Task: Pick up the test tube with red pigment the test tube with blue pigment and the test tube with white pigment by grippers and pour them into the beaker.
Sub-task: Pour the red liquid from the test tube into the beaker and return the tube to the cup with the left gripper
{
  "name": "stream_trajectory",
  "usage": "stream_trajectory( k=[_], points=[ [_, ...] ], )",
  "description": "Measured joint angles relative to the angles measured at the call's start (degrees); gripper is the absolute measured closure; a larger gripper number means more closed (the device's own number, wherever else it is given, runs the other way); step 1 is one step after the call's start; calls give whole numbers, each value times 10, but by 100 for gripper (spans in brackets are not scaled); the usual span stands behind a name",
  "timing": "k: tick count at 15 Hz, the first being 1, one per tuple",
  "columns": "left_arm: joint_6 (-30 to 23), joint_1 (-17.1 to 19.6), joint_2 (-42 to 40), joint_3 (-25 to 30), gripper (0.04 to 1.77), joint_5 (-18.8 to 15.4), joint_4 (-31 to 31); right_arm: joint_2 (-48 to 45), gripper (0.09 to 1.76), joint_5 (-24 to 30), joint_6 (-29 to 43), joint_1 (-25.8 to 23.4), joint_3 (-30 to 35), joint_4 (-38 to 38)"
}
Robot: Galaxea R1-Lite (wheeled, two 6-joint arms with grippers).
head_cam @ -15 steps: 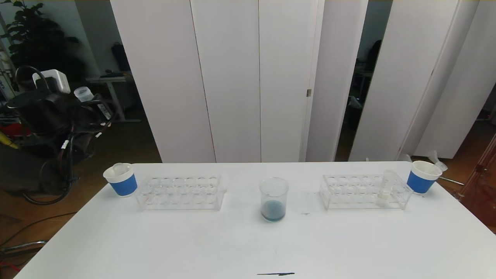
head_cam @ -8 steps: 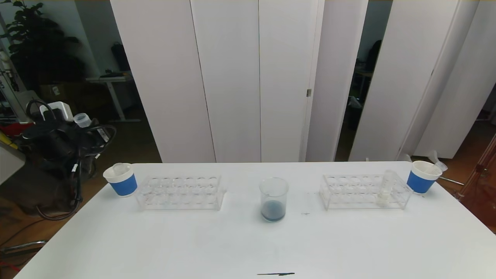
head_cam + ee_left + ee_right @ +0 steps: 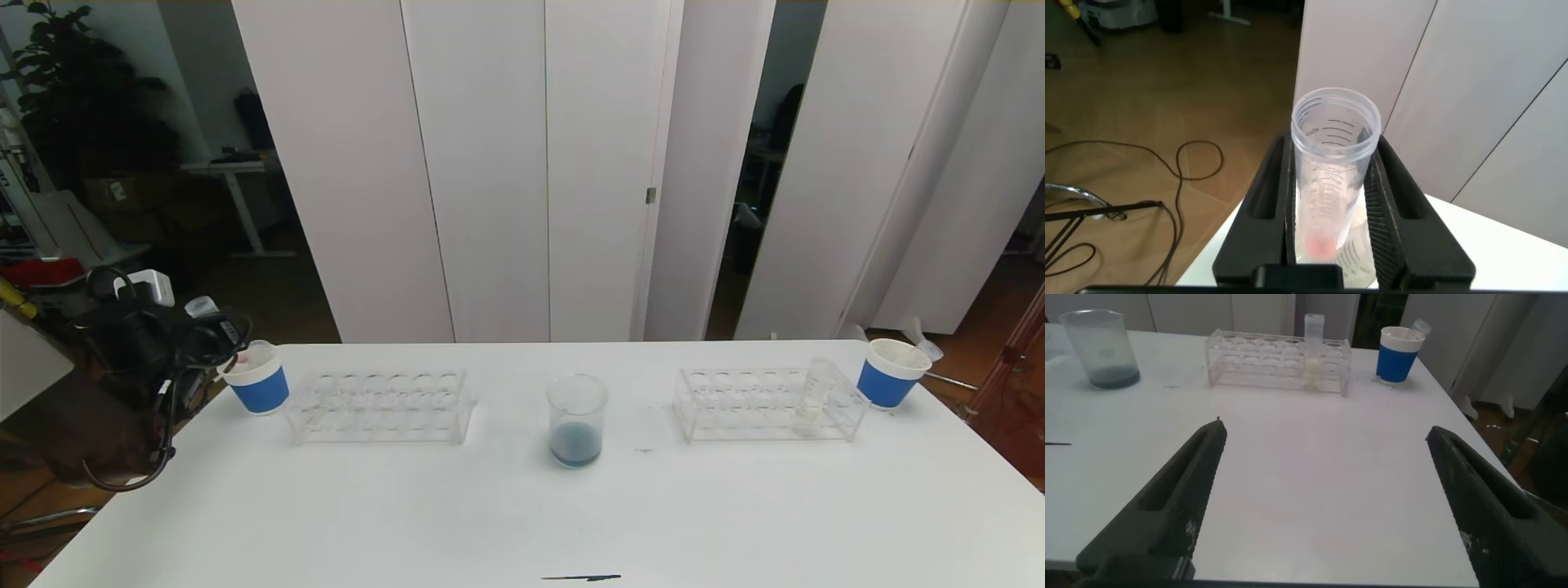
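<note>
My left gripper [image 3: 214,341] hangs at the table's far left corner, shut on the test tube with red pigment [image 3: 1331,188], a clear tube with a pink trace in its rounded bottom. The tube's bottom end is over the rim of the left blue-banded cup [image 3: 257,380]. The beaker [image 3: 577,420] stands mid-table with dark blue stuff in its bottom. In the right rack [image 3: 735,404] stands the test tube with white pigment [image 3: 812,396]. No test tube with blue pigment shows. My right gripper [image 3: 1324,431] is open above bare table, with nothing between its fingers.
An empty clear rack [image 3: 380,406] stands between the left cup and the beaker. A second blue-banded cup [image 3: 890,373] with a clear tube leaning in it sits at the far right. A dark streak [image 3: 581,577] marks the front edge.
My left gripper has come down and toward the table with its tube, from high at the left to the left cup's rim. Nothing on the table has moved.
</note>
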State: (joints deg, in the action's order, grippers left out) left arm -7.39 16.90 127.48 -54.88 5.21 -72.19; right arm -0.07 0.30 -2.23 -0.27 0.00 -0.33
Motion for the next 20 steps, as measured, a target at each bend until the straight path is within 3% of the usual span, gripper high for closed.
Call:
stream_trajectory(
  k=[14, 15, 16, 18, 19, 20],
  points=[
    [4, 3, 36, 0, 123, -2, 1, 0, 10, 0, 0, 0, 0, 0],
    [6, 2, 37, 0, 115, -1, 0, 0, 10, 0, 0, 0, 0, 0],
    [7, 1, 37, 0, 93, -3, 1, 0, 10, 0, 0, 0, 0, 0],
    [10, 0, 37, 0, 25, -4, 1, 0, 10, 0, 0, 0, 0, 0],
    [12, -1, 37, -1, 8, -4, 1, 0, 10, 0, 0, 0, 0, 0],
    [15, -2, 37, -1, 6, -4, 1, 0, 10, 0, 0, 0, 0, 0]
  ],
)
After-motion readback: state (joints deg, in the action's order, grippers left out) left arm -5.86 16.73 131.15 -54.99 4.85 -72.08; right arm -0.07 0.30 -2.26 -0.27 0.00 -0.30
